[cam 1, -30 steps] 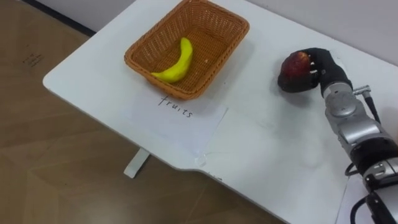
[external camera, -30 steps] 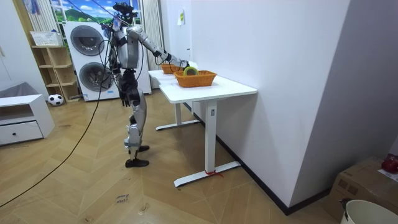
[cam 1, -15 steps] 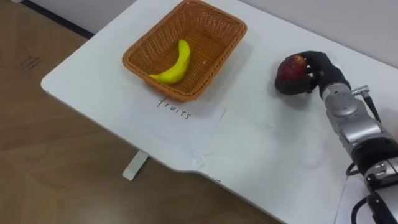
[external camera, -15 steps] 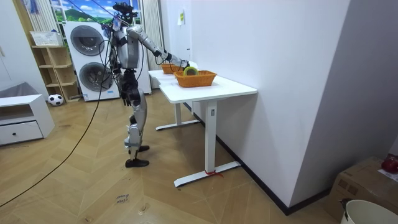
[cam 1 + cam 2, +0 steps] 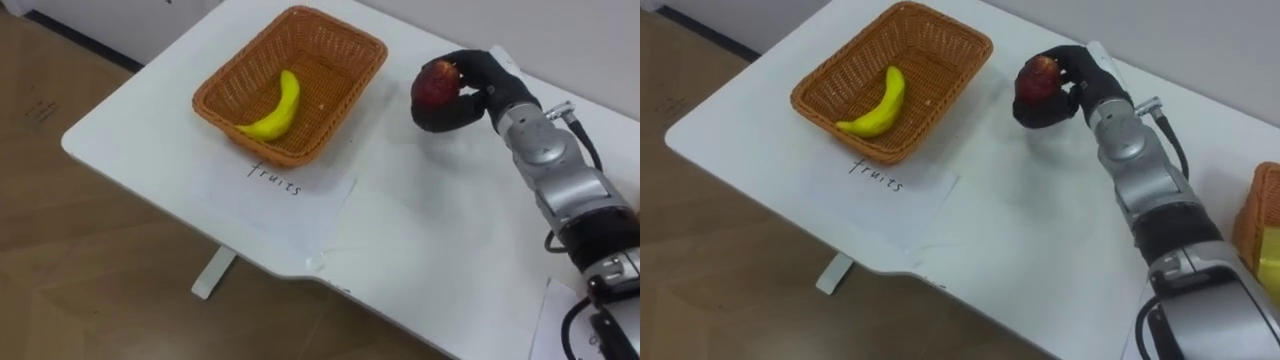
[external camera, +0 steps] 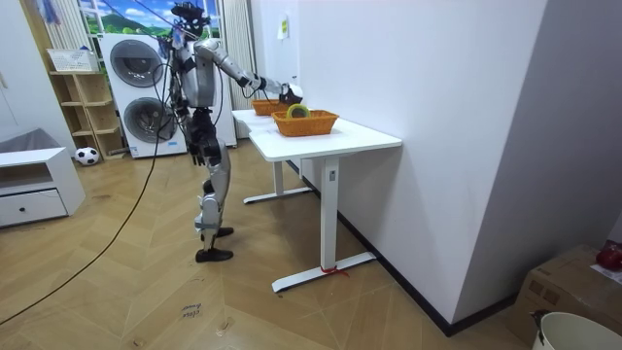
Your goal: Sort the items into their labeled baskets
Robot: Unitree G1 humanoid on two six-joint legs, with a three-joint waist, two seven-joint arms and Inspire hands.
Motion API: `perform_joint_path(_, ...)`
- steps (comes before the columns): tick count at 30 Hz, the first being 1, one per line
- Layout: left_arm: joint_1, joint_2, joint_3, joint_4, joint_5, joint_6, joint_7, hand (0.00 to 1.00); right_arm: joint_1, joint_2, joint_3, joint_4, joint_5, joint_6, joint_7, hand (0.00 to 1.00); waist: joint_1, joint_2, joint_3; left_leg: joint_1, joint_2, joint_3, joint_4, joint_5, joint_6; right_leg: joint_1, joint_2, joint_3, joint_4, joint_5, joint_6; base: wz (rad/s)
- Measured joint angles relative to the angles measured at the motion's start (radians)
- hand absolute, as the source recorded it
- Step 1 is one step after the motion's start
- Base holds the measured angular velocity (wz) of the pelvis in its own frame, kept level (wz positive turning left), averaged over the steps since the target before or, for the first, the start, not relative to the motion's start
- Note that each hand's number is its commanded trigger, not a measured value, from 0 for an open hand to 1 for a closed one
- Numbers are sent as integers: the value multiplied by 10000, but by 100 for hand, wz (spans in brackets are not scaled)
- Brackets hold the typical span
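Near the tabletop's (image 5: 420, 230) left end stands the wicker basket (image 5: 232, 70), and all places here are told from it. Inside it lies a banana (image 5: 272, 108). Its long axis runs from the basket's near left corner toward the far right, and the curve bows rightward. Just in front of the basket is a sheet of paper (image 5: 295, 195) with handwriting.

To the right of the basket, apart from its rim, is a red apple (image 5: 434, 85) with its stem dimple turned upward. The right robot hand (image 5: 492, 82) has its dark fingers curled over the apple's top and far side, with the thumb beneath. The apple sits on the side of the hand facing the basket.

The forearm slants back from there to the lower right. In the room view the arm is stretched out over the tabletop, and the hand is higher than the basket rims. Much farther right stands a second wicker basket (image 5: 1262, 215).
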Motion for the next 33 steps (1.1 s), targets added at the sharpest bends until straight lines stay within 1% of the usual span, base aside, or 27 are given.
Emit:
perform_joint_path(3, 34, -20, 224, 0, 61, 127, -12, 0, -17, 1, -27, -194, 32, 19, 71, 100, 22, 91, -65, 101, -11, -1, 15, 0, 0, 123, -1, 61, -17, -2, 3, 0)
perform_joint_path(5, 178, -25, 353, -6, 60, 177, -9, 0, -17, 26, -19, -195, 103, 151, 134, 100, 45, 161, -105, 314, -27, -5, -8, 0, 1, 316, -12, 79, -31, -9, 15, 0)
perform_joint_path(6, 188, -25, 375, -20, 60, 209, -4, 0, -19, 26, -19, -196, 130, 178, 148, 100, 45, 163, -117, 347, -25, -4, -18, 0, 1, 350, -12, 85, -29, -11, 17, 0)
perform_joint_path(7, 223, -24, 379, -76, 80, 252, 10, 0, -25, 25, -20, -220, 148, 222, 195, 100, 39, 149, -149, 355, -23, -5, -10, 0, 0, 369, -8, 81, -28, -13, 20, 0)
perform_joint_path(8, 281, -46, 374, -104, 92, 253, 10, 0, -38, 25, -20, -303, 134, 230, 240, 100, 38, 144, -155, 352, -18, -5, 5, 5, -7, 363, -7, 71, -5, -14, 21, 0)
perform_joint_path(11, 365, -89, 370, -133, 96, 253, 9, 0, -67, 28, -20, -576, 130, 236, 359, 100, 40, 134, -162, 341, -13, 5, 37, 13, -17, 354, -4, 67, 13, -13, 21, -1)
perform_joint_path(17, 384, -40, 371, -131, 148, 253, 29, 0, -132, 65, -7, -1278, 89, 236, 411, 100, 58, 128, -166, 357, -52, -112, 45, 21, -21, 447, -11, -66, 12, -13, 20, 6)
perform_joint_path(20, 382, -37, 357, -131, 150, 270, 236, 0, -150, 84, 17, -1338, 93, 292, 411, 100, 258, 119, -163, 441, -71, -187, 61, 31, -26, 536, -14, -122, 3, -13, 20, 6)
perform_joint_path(24, 462, -9, 359, -130, 151, 273, 341, 0, -158, 84, 20, -1352, 53, 367, 410, 100, 345, 110, -159, 494, -85, -284, 41, 30, -27, 620, -10, -161, 8, -13, 20, 8)
perform_joint_path(26, 545, -3, 362, -133, 146, 264, 372, 0, -158, 83, 30, -1349, 77, 368, 407, 100, 504, 119, -153, 495, -90, -278, 40, 30, -27, 617, -18, -196, 6, -13, 21, 0)
perform_joint_path(28, 567, 14, 363, -135, 148, 253, 372, 0, -158, 84, 31, -1348, 66, 368, 404, 100, 523, 115, -148, 479, -102, -343, 37, 30, -27, 630, -24, -388, 10, -13, 21, 7)
perform_joint_path(33, 738, 19, 362, -403, 149, 246, 355, 0, -158, 200, 86, -1348, 24, 375, 391, 100, 560, 138, -119, 482, -110, -391, 26, 29, -27, 646, -28, -404, 17, -13, 21, 4)
